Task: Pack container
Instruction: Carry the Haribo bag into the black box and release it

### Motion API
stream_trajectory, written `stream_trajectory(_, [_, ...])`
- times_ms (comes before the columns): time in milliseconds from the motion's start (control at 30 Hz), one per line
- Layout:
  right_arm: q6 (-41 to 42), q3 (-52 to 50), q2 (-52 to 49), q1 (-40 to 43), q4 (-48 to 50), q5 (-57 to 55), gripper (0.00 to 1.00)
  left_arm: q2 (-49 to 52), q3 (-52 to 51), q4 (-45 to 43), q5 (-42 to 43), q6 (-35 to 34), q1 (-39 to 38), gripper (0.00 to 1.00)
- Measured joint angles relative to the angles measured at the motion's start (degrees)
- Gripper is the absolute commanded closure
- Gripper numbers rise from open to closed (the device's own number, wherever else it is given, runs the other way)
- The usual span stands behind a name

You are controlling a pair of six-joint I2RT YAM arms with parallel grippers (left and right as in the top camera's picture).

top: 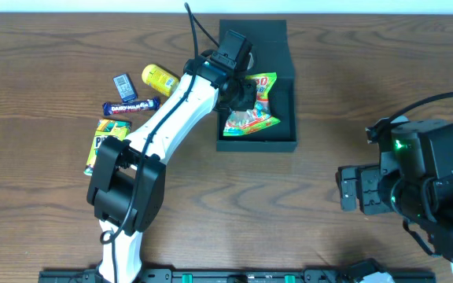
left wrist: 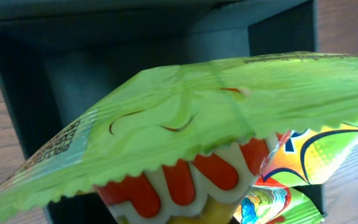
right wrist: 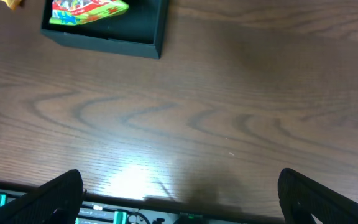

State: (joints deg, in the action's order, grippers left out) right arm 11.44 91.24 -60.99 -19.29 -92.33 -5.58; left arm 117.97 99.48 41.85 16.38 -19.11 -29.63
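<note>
The container [top: 289, 145] is a dark charcoal square box with its flap lid [top: 254, 35] open at the back; it also shows in the left wrist view [left wrist: 104, 68] and the right wrist view [right wrist: 104, 43]. My left gripper [top: 241, 94] hangs over the box, shut on a green snack packet [top: 263, 82] with red lettering. That packet fills the left wrist view [left wrist: 185, 118] and hides the fingers. A second colourful packet [top: 250, 122] lies in the box beneath it [right wrist: 86, 12]. My right gripper [top: 348, 189] is open and empty over bare table [right wrist: 179, 193].
Left of the box lie a yellow can [top: 160, 77], a small dark packet [top: 125, 82], a purple Dairy Milk bar [top: 130, 105] and a green-yellow packet [top: 104, 135]. The left arm reaches across them. The table's front edge lies just below the right gripper.
</note>
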Motion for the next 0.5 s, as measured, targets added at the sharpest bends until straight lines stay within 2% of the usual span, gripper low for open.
stream_trajectory(367, [0.00,0.00,-0.02,0.00,0.00,0.02,0.01,3.91,0.00,0.92,-0.31,2.80,1.14,0.95])
stream_trajectory(400, [0.02,0.00,-0.02,0.00,0.00,0.00,0.01,4.37,0.00,0.79,-0.39,3.13,1.14,0.81])
stream_trajectory(433, [0.00,0.00,0.00,0.00,0.00,0.02,0.01,4.63,0.00,0.63,-0.61,3.72,1.11,0.54])
stream_trajectory(467, [0.00,0.00,-0.02,0.00,0.00,0.02,0.01,4.68,0.00,0.48,-0.79,4.09,1.09,0.38])
stream_trajectory(500, [0.00,0.00,-0.02,0.00,0.00,0.00,0.01,4.68,0.00,0.24,-0.72,4.13,1.09,0.36])
